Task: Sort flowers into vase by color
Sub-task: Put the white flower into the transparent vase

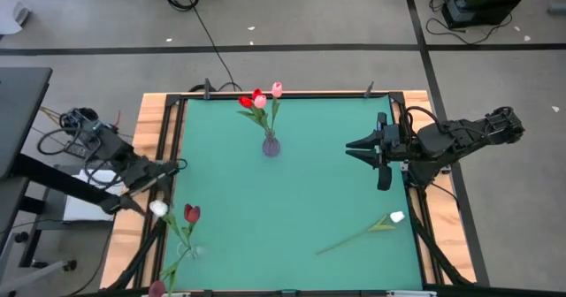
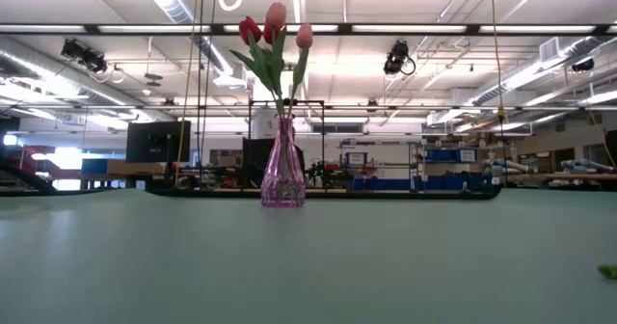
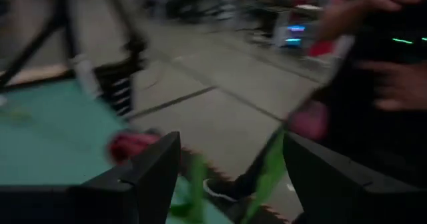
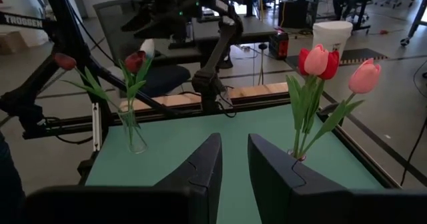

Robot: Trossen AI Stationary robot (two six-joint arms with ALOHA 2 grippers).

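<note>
A pink glass vase [image 1: 271, 145] [image 2: 282, 175] stands at the table's far middle and holds red and pink flowers [image 1: 258, 100] [image 4: 319, 62]. A clear vase [image 1: 193, 251] [image 4: 133, 136] at the near left corner holds a dark red tulip [image 1: 192, 213], with a white one [image 1: 159, 209] beside it. Another white tulip [image 1: 395, 217] lies flat on the table at the near right. My left gripper [image 1: 159, 180] [image 3: 230, 151] hangs open above the table's left edge, just beyond the clear vase's flowers. My right gripper [image 1: 354, 145] [image 4: 233, 151] waits at the right, a narrow empty gap between its fingers.
A wooden and black frame [image 1: 159, 129] borders the green table. In the left wrist view a blurred red bud [image 3: 130, 146], a pink bud [image 3: 308, 121] and green stems show past the open fingers, with a person's hand [image 3: 393, 84] beyond the table.
</note>
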